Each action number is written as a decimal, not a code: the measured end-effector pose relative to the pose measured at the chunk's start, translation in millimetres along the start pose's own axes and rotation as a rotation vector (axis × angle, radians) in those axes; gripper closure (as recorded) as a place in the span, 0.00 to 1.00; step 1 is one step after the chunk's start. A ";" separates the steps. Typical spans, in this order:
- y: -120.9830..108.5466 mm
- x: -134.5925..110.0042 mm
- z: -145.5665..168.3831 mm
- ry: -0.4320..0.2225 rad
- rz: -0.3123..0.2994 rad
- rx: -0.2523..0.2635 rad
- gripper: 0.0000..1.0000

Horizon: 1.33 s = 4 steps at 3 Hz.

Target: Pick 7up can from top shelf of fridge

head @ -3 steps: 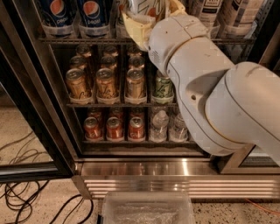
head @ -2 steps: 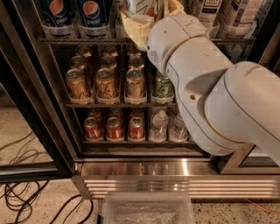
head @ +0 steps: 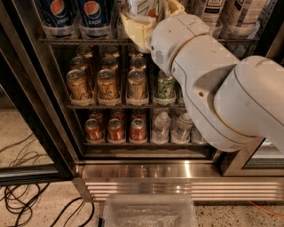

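Observation:
The 7up can (head: 144, 6), pale with a red dot, stands at the top edge of the camera view on the top shelf (head: 66, 40) of the fridge (head: 42, 111). My gripper (head: 151, 12) reaches into that shelf. Its cream fingers (head: 132, 27) hug the can on the left and right, shut on it. The can's upper part is cut off by the frame. My white arm (head: 213, 88) fills the right half of the view and hides the right side of the racks.
Two blue Pepsi cans (head: 75, 15) stand left of the gripper on the same rack. Below are gold cans (head: 106, 84), a green can (head: 165, 86), red cans (head: 116, 129) and water bottles (head: 162, 126). A clear plastic bin (head: 148, 213) and black cables (head: 22, 199) lie on the floor.

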<state>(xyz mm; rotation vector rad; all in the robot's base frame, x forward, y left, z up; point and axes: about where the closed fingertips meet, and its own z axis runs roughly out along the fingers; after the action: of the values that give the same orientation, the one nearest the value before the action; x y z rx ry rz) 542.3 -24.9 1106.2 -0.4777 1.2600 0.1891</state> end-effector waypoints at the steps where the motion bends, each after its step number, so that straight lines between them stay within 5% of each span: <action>1: 0.0 0.0 0.0 0.000 0.000 0.000 1.00; 2: 4.9 -1.6 0.1 -0.003 0.008 -0.055 1.00; 4: 7.0 -1.3 0.5 -0.006 0.025 -0.081 1.00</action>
<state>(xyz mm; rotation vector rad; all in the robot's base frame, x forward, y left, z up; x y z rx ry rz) 539.5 -18.3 1105.8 -0.5307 1.2562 0.2627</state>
